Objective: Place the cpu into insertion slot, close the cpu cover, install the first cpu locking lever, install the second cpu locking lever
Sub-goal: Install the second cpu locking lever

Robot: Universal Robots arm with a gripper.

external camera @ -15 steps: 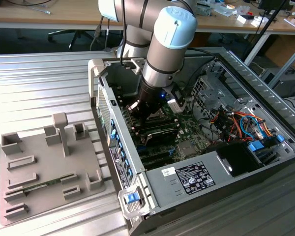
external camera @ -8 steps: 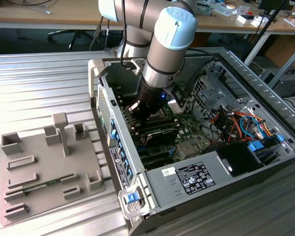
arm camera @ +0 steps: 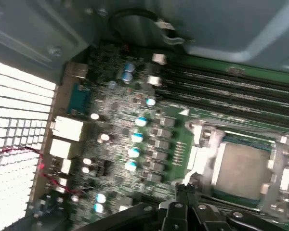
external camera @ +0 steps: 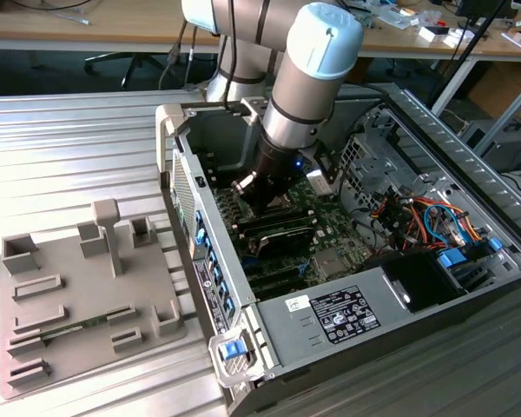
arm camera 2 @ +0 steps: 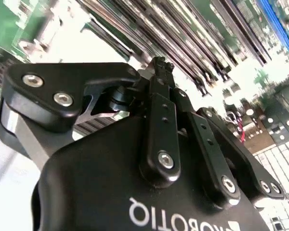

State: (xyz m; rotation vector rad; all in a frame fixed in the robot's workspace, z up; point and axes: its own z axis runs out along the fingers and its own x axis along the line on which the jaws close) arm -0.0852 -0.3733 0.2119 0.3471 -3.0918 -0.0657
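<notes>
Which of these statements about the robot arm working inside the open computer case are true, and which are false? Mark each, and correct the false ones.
1. The silvery square cpu lies in its socket on the green motherboard. True.
2. The black gripper grips the cpu. False: the cpu sits in the socket, away from the fingertips.
3. The thin silvery cpu cover frames the chip. True.
4. The grey plastic fixture tray lies inside the open computer case. False: it lies outside, at the exterior view's left.
5. The arm reaches down into the case. True.

The arm [external camera: 300, 95] angles downward, claw [arm camera 2: 160, 65] fingers pressed together.
</notes>
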